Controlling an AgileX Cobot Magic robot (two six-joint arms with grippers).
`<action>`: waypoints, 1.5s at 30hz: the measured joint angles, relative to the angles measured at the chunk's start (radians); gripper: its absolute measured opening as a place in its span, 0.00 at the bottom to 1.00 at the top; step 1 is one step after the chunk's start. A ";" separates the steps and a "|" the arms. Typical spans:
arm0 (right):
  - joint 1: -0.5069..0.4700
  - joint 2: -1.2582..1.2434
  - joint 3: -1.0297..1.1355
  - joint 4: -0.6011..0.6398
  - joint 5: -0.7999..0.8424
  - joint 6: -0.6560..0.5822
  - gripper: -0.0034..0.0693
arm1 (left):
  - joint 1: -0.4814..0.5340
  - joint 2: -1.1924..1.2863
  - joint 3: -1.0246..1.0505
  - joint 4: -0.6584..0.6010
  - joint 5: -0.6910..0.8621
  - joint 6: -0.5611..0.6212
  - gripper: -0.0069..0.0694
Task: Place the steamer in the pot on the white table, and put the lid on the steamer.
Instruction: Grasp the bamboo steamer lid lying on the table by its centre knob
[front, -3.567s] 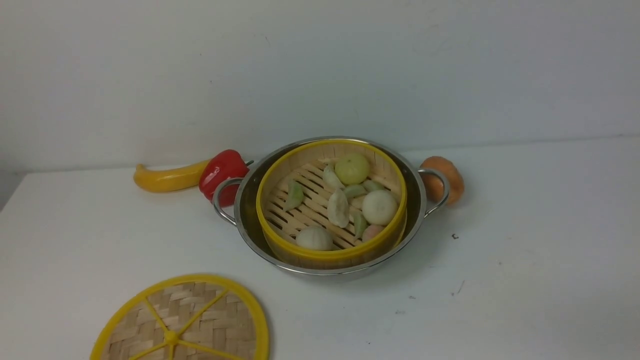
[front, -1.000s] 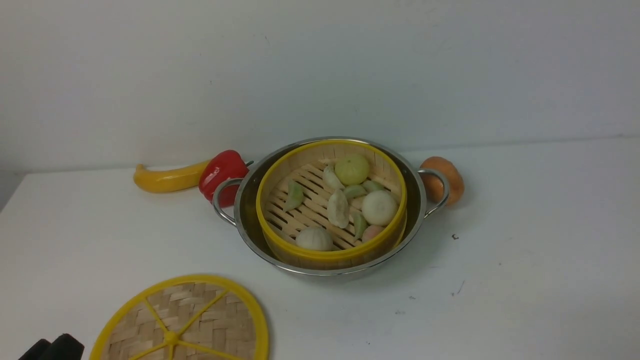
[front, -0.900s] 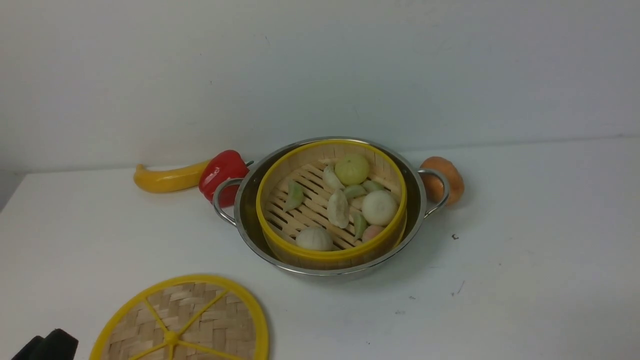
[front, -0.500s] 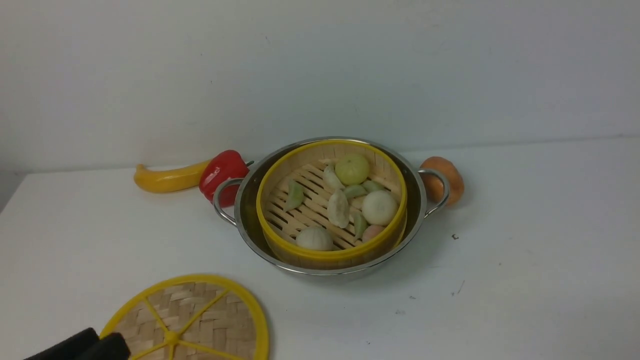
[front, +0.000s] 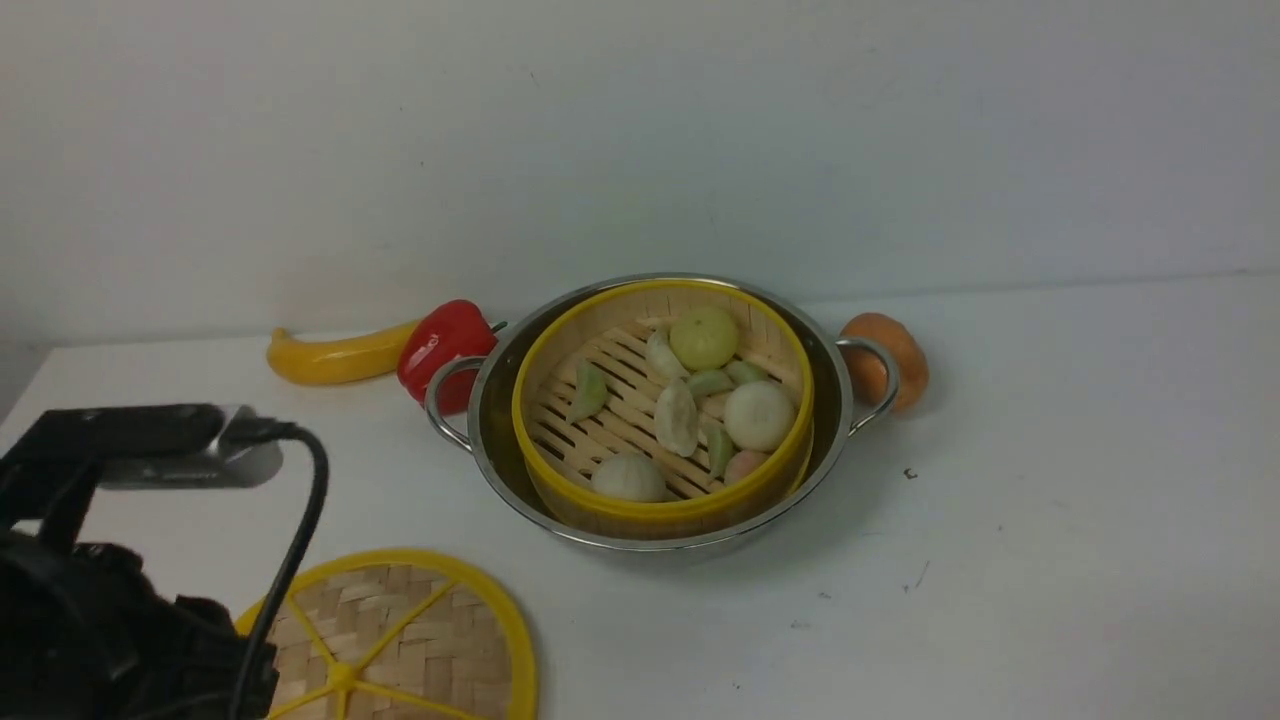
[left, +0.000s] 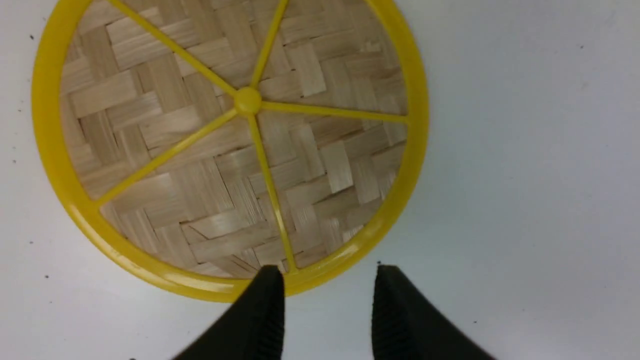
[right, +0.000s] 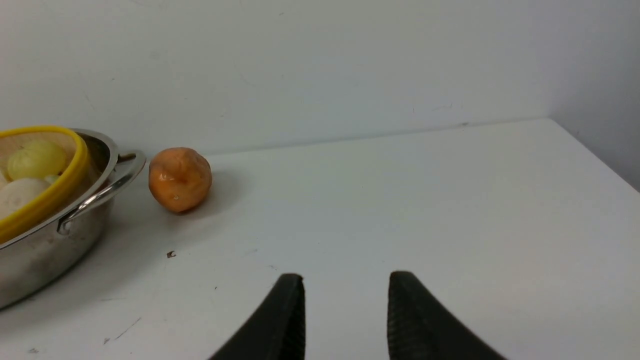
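The steamer (front: 620, 405) sits inside the pot (front: 495, 400) at the middle of the white table (front: 1050, 500), holding several buns and dumplings. On the table at the near left the lid (front: 420, 630) lies flat, apart from the pot. My left arm (front: 90, 620) covers the lid's left edge. In the left wrist view the lid (left: 200, 165) fills the left part of the picture, and my left gripper (left: 327, 272) hovers open over its rim, one fingertip over the yellow rim and the other over bare table. My right gripper (right: 346, 277) is open and empty above the table, right of the pot (right: 45, 250) and steamer (right: 50, 200).
A yellow banana-shaped fruit (front: 335, 360) and a red pepper (front: 445, 345) lie behind the pot's left handle. An orange round fruit (front: 895, 360) sits by the right handle. A wall runs along the back, and the table's right edge (right: 595, 155) shows in the right wrist view.
My left arm has come into the front view from the lower left and now stands over the lid's left side. Pot, steamer and lid have not moved.
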 joint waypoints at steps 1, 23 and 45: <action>0.000 0.000 0.000 0.000 0.000 0.000 0.39 | 0.000 0.011 -0.004 0.000 0.001 0.002 0.41; 0.000 0.000 0.000 0.000 -0.001 0.000 0.39 | 0.000 0.418 -0.070 0.001 -0.230 0.242 0.53; 0.000 0.000 0.000 -0.001 -0.002 0.000 0.39 | -0.092 0.567 -0.074 0.115 -0.299 0.156 0.53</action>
